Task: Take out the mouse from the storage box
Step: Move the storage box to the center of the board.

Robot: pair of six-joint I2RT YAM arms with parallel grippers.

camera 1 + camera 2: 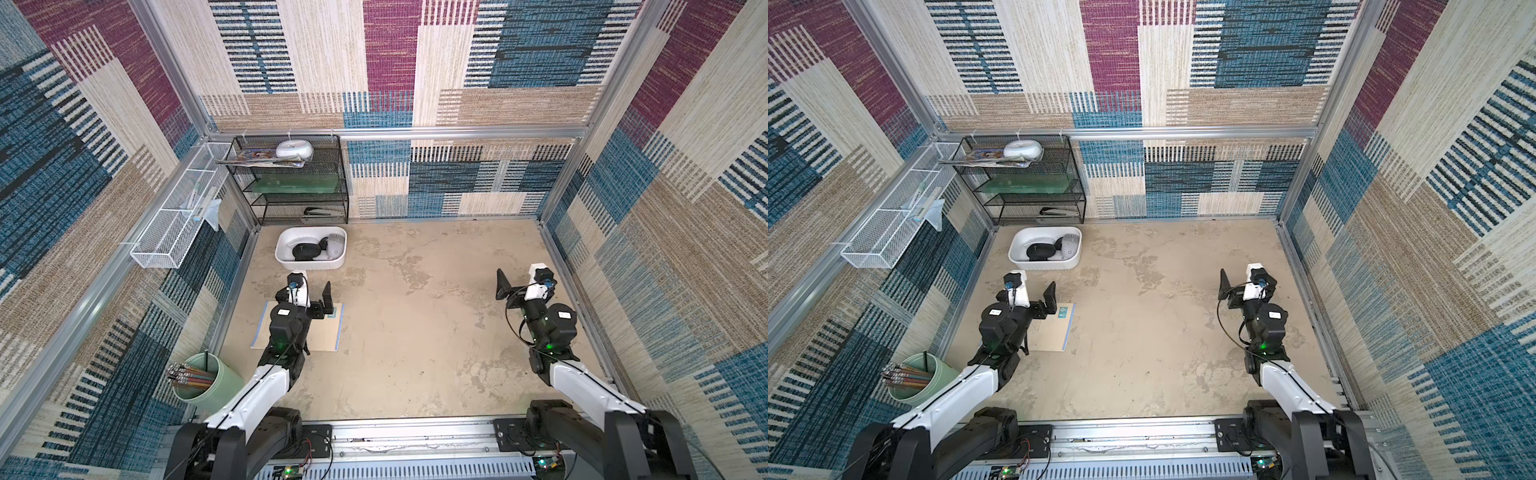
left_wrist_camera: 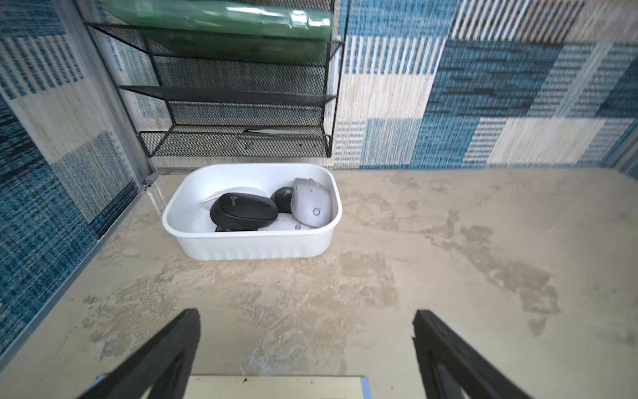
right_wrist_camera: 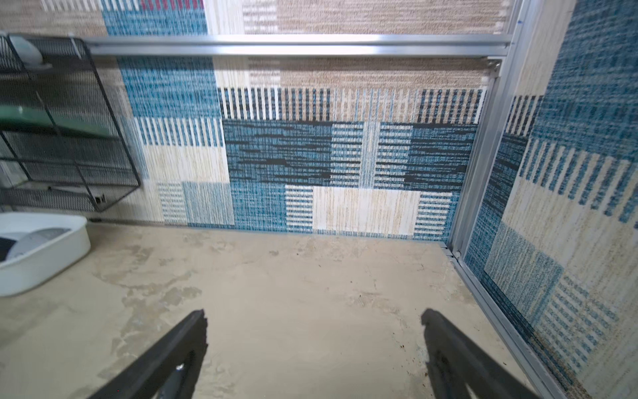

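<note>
Open room above the storage box (image 2: 255, 247); black rack (image 2: 238, 145) just behind.

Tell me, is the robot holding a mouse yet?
No, nothing is held. The left gripper and right gripper are both open and empty.

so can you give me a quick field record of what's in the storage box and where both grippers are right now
storage box: white tub, in front of the black mesh rack
contents: black mouse, grey mouse, second dark mouse partly hidden between them
left gripper: open, empty, facing the box but short of it
right gripper: open, empty, well off to the side of the box
task status: no mouse taken out yet
</note>
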